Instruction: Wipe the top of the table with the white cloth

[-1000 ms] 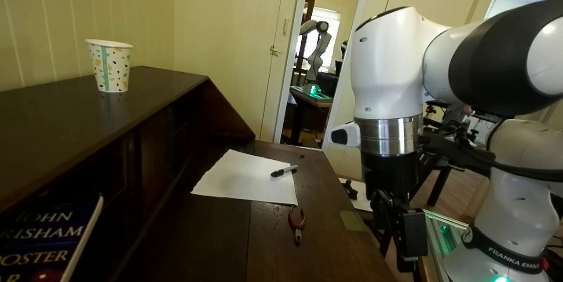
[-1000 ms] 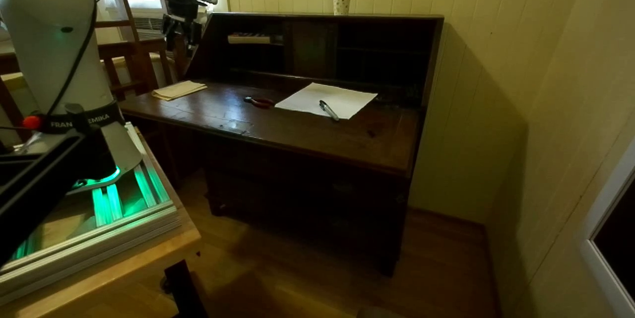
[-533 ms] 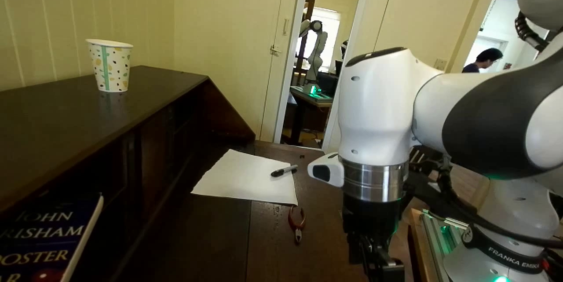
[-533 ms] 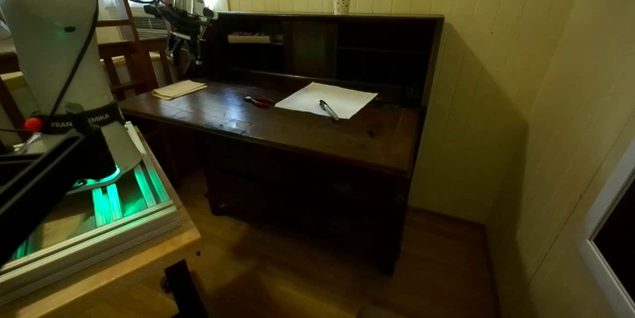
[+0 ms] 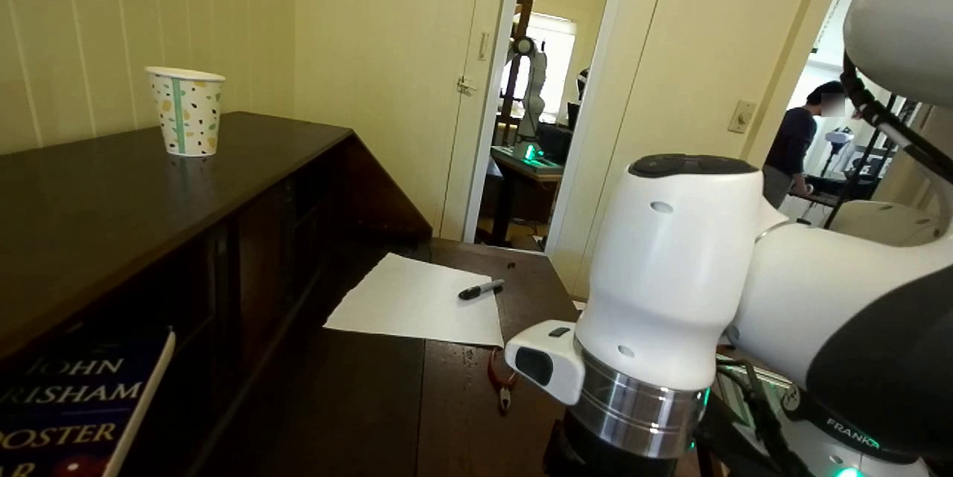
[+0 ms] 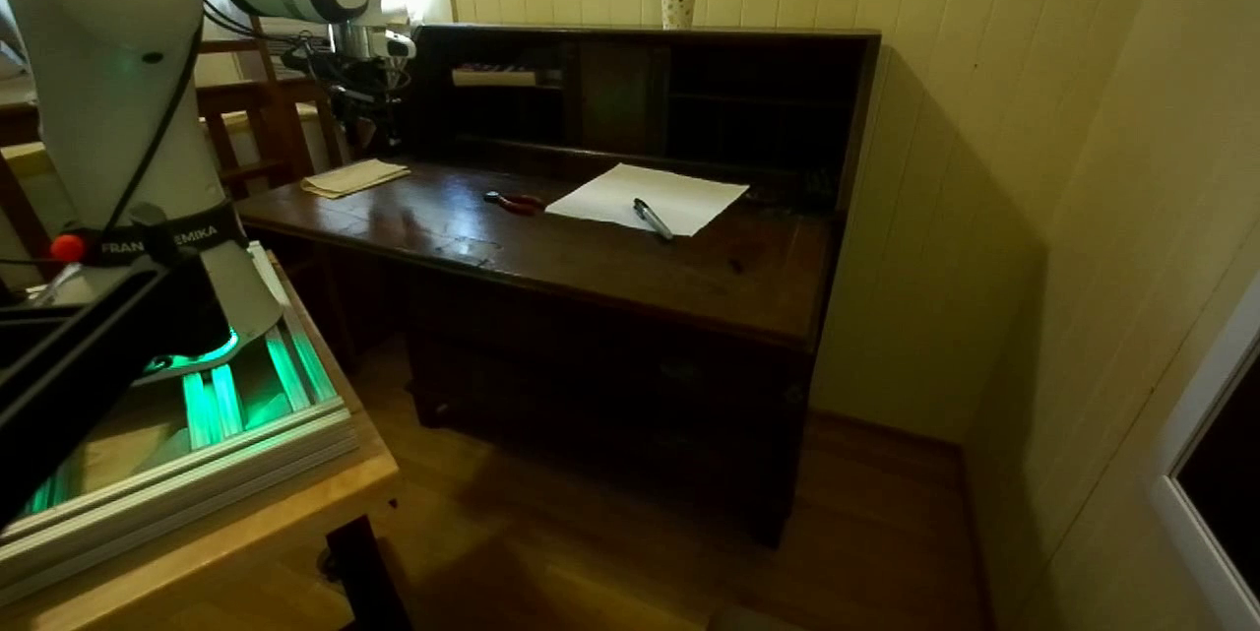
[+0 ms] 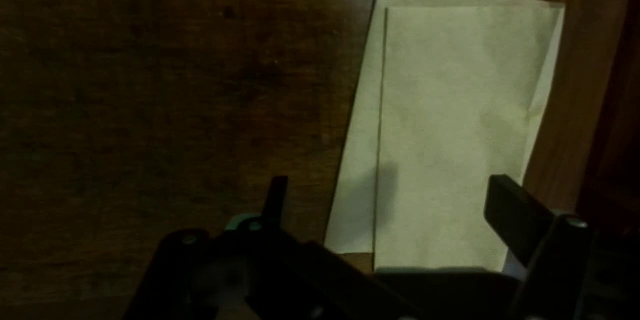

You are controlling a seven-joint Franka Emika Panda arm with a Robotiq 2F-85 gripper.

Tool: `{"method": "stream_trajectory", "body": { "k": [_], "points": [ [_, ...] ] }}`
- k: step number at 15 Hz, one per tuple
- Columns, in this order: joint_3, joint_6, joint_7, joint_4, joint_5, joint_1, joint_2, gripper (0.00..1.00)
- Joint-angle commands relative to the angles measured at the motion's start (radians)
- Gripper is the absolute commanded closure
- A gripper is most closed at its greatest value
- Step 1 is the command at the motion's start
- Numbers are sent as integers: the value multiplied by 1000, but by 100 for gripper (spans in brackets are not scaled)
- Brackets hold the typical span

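The folded white cloth point(image 7: 445, 125) lies on the tabletop point(image 7: 200, 110). Above the tabletop, the gripper point(image 7: 387, 189) is spread wide, holding nothing. It may squeeze too high and miss, or pinch just one layer, because the white cloth looks thin.

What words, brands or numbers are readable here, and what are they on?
"JOHN": book.
"RISHAM": book, left part cut off.
"OOSTER": book, cut off.
"AR": book, cut off.
"FRANKA EMIKA": robot's base band, pieced from both exterior views.
Marker: any print too small to read.
Numbers: none readable.
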Motion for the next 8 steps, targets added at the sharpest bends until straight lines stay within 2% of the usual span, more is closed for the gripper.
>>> {"method": "stream_trajectory", "body": {
  "k": [1, 8],
  "points": [
    [-3, 94, 92, 55, -53, 46, 99, 0],
    [-37, 192, 100, 80, -52, 85, 206, 0]
  ]
}}
